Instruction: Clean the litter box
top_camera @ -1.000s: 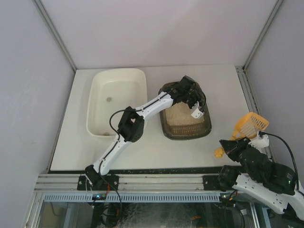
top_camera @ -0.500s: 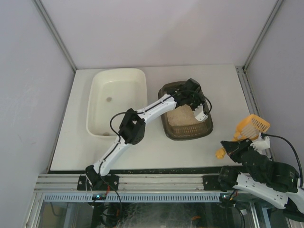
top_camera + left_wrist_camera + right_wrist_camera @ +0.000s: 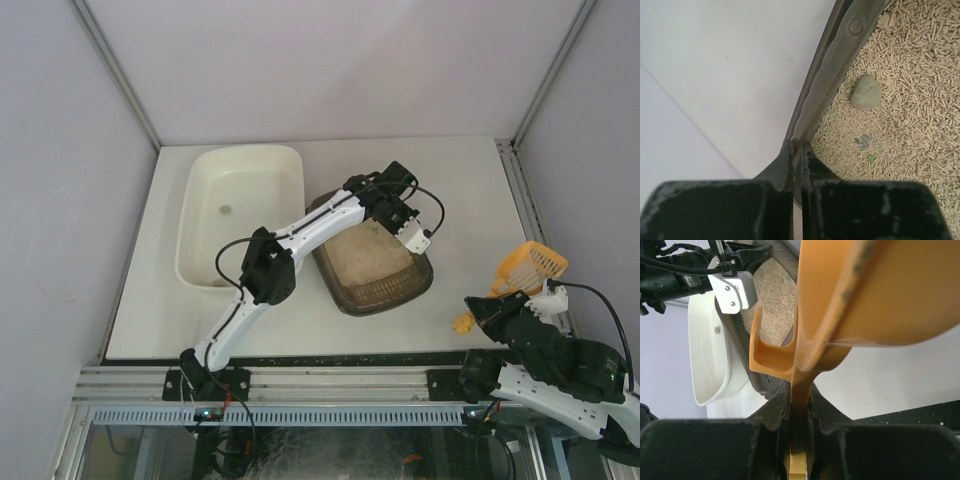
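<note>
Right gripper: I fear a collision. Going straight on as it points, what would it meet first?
Probably the rim of the litter box, which the left gripper clamps; depth is unclear. The orange scoop the right gripper holds would touch first.

L end effector [image 3: 419,243] on litter box [image 3: 384,305]

You have one litter box [image 3: 385,300], one white tub [image 3: 190,240] and one yellow scoop [image 3: 530,262] in view. Count one grey-green lump [image 3: 865,92] in the litter box and one small dark speck [image 3: 226,209] in the white tub. Two arms: left arm [image 3: 310,228], right arm [image 3: 560,365].
</note>
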